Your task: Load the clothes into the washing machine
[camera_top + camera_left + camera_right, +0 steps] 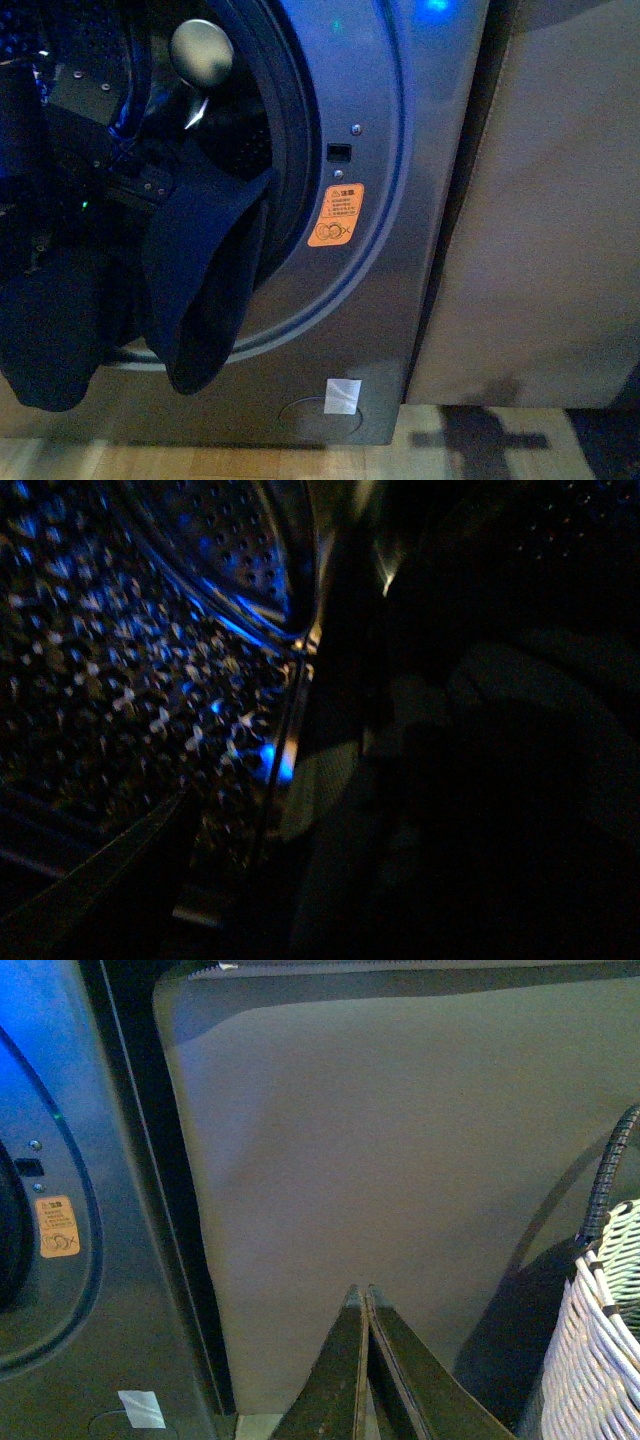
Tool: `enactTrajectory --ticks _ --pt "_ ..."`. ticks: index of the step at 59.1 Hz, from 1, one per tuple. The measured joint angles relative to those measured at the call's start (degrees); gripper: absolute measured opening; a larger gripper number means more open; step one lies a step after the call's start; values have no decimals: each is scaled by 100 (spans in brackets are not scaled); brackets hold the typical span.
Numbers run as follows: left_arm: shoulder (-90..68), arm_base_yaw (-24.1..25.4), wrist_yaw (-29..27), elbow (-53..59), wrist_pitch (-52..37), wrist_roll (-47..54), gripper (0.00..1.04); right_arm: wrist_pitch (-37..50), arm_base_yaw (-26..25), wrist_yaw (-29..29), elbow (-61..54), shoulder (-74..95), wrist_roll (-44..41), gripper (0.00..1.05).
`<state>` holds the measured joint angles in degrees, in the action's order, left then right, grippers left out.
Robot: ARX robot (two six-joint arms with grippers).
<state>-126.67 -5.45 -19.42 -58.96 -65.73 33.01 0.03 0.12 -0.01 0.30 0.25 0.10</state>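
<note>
The grey washing machine [400, 150] fills the left of the front view, its round porthole open and lit blue. Dark navy clothes [205, 280] hang in limp folds out of the drum's mouth and over the lower rim, with another fold [45, 340] sagging at the far left. My left arm [60, 140] reaches into the mouth above them. The left wrist view shows the perforated steel drum [120, 660] close up and dark cloth [480, 780] beside it; the open left gripper is lost in the dark. My right gripper [360, 1292] is shut on nothing, pointing at the beige cabinet.
A plain beige cabinet [540, 220] stands right of the machine across a dark gap. An orange sticker [335, 215] sits beside the porthole and a white tape patch [342, 396] low on the front. A white wicker basket [600, 1360] is close by the right gripper.
</note>
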Motion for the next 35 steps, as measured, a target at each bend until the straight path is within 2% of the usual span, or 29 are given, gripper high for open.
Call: enactTrajectory --ticks 5,10,16,19,25,26,34,35 --pt "-216 -61 13 -164 -662 855 98 0 0 0 0 0 0 2" --pt "-334 -122 267 -208 -1311 1679 98 0 0 0 0 0 0 2" --pt "-315 -133 201 -214 -935 1790 98 0 0 0 0 0 0 2" --pt "-306 -127 149 -214 -560 1657 91 0 0 0 0 0 0 2" --pt "-321 -92 188 -184 -752 1738 75 0 0 0 0 0 0 2" --pt "-321 -90 201 -177 -835 1775 76 0 0 0 0 0 0 2" --pt "-181 -42 291 -20 -1054 1991 100 0 0 2 0 0 0 2" --pt "-160 -37 299 7 -1029 1989 100 0 0 2 0 0 0 2"
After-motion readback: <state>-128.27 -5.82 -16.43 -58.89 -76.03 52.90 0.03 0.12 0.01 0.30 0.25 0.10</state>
